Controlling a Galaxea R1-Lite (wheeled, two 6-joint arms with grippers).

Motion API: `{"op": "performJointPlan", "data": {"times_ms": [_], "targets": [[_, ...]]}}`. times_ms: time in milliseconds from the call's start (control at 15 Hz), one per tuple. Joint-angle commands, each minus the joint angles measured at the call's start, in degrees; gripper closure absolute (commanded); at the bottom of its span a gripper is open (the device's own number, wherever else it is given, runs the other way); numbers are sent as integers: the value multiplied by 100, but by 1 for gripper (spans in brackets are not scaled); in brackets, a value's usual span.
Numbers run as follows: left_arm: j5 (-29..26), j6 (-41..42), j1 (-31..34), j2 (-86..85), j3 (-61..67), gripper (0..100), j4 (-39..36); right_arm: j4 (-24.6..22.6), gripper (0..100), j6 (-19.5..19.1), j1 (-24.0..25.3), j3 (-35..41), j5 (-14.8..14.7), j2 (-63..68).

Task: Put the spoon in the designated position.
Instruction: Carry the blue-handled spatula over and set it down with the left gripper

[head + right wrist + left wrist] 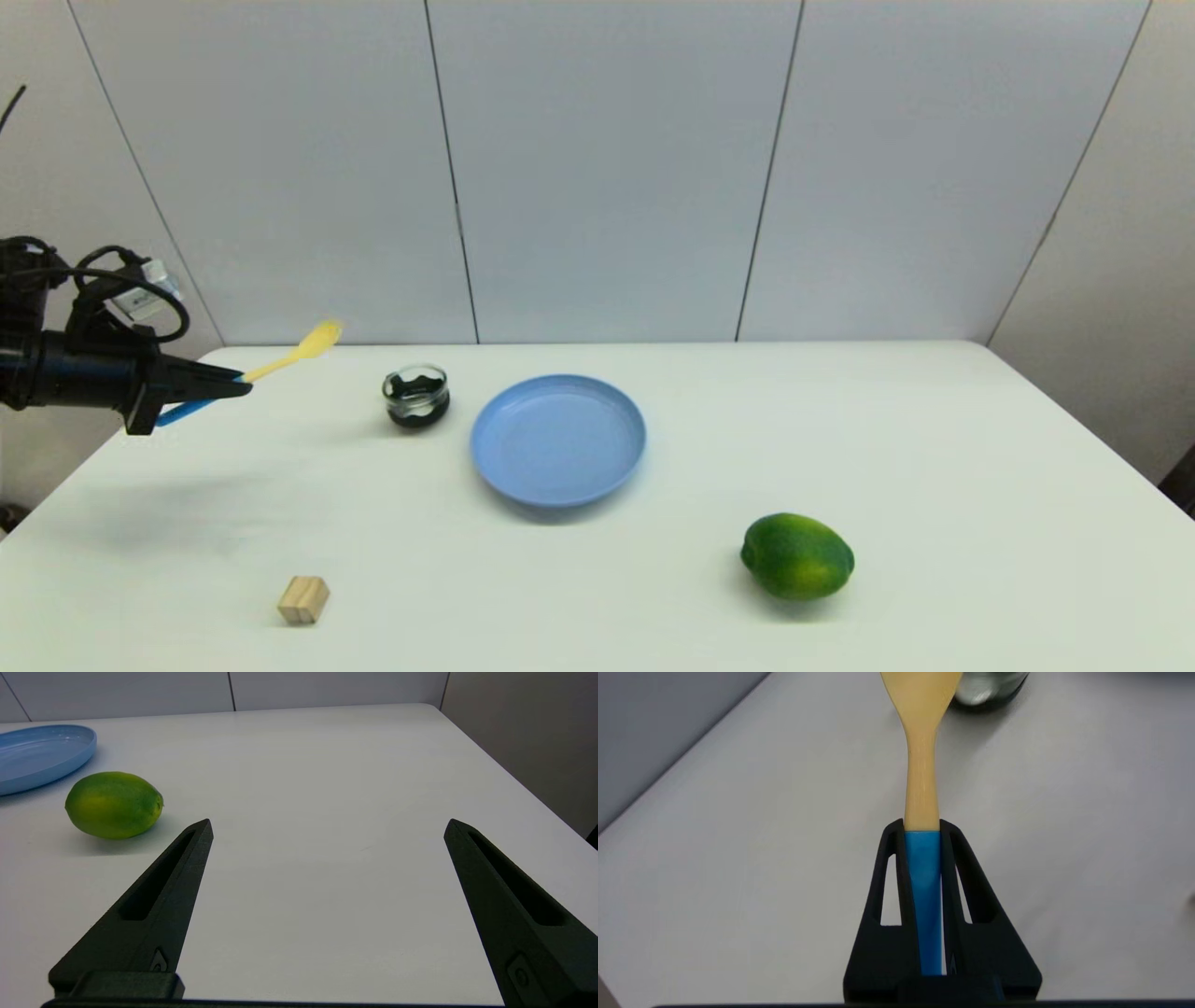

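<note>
Between left end effector (922,828) fingers: spoon (921,784)

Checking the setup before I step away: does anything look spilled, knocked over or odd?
Nothing stands out. The left gripper holds the spoon by its blue handle above the table. The plate, jar, lime and wooden block sit undisturbed. The right gripper hovers open near the lime.

Spoon (921,779) bowl tip and most of the jar (990,688), perhaps glass, off-frame.
</note>
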Motion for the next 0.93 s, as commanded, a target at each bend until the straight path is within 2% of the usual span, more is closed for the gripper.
{"op": "performJointPlan", "data": {"times_ms": [67,467,667,933], "targets": [[-12,-985,-724,-868,49,100,79,1,0,3,0,0,0,7],[138,-2629,-2016,-1457,58,100,176,1,0,3,0,0,0,7],[648,-3464,-2701,-1589,31,100,141,1,0,3,0,0,0,7],[1773,-4676,-3773,-1668,-30,100,36,1,0,3,0,0,0,7]]}}
